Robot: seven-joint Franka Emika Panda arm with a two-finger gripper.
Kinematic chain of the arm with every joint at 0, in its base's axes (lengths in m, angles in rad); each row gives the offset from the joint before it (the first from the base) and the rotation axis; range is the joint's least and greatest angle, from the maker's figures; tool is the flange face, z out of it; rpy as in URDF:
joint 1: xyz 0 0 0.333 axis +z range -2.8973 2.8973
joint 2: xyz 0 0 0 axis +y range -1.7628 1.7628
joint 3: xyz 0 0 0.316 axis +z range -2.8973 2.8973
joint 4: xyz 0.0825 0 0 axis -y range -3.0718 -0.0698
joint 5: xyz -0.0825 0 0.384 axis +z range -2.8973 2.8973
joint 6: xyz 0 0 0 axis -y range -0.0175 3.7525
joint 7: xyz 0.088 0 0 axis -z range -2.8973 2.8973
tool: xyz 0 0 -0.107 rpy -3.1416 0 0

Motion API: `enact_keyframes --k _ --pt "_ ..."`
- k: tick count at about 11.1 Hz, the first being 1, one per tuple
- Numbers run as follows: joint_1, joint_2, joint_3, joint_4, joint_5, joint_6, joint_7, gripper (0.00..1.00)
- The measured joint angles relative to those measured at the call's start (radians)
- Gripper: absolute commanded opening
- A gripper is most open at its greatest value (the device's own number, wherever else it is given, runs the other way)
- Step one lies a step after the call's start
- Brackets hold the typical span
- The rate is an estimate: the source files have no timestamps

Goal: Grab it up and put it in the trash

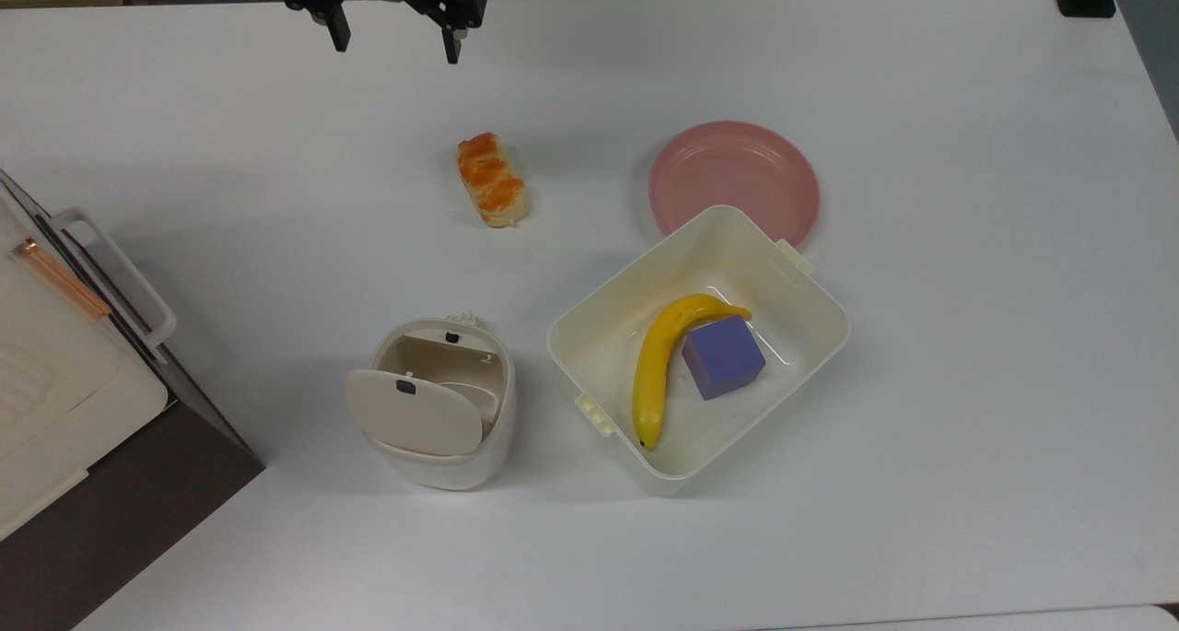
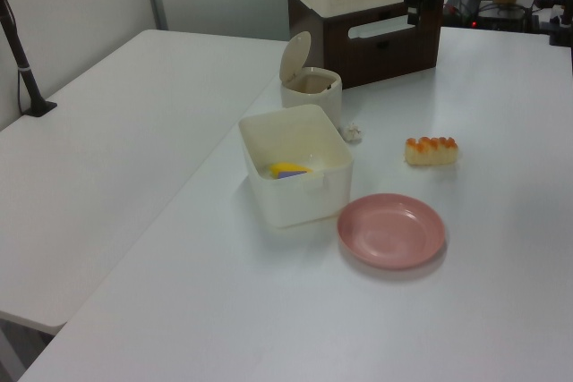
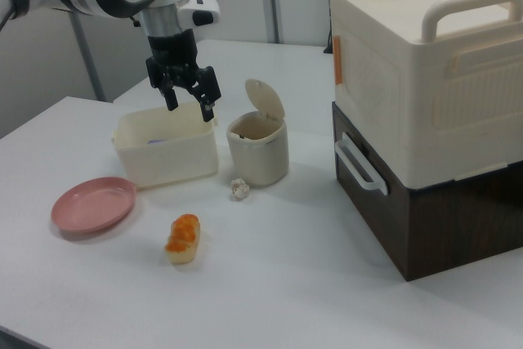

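It, a tiny white crumpled wad point(image 1: 463, 317), lies on the white table touching or nearly touching the far side of the trash point(image 1: 442, 401), a small cream bin whose flap lid is swung up. The right view shows the wad point(image 3: 239, 189) in front of the trash point(image 3: 257, 149), and the left view shows the wad point(image 2: 352, 132) to the right of the trash point(image 2: 309, 87). My black gripper point(image 1: 396, 46) hovers open and empty at the top view's upper edge, far from the wad. In the right view the gripper point(image 3: 189, 105) hangs above the table.
An orange-glazed bread roll point(image 1: 493, 192) lies between gripper and wad. A pink plate point(image 1: 728, 170) and a cream tub point(image 1: 603, 336) holding a banana point(image 1: 659, 364) and a purple cube point(image 1: 723, 356) sit at the top view's right. A stacked cream and brown box point(image 3: 425, 104) stands beside the trash.
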Motion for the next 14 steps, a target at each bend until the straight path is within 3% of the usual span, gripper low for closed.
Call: enact_keyframes --k 8,11,14 --pt "0.004 0.009 0.001 -0.002 -0.010 0.005 -0.006 1.00" --pt "0.044 0.063 0.002 -0.006 -0.053 0.087 0.023 1.00" --pt "0.098 0.144 0.004 -0.010 -0.151 0.174 0.159 1.00"
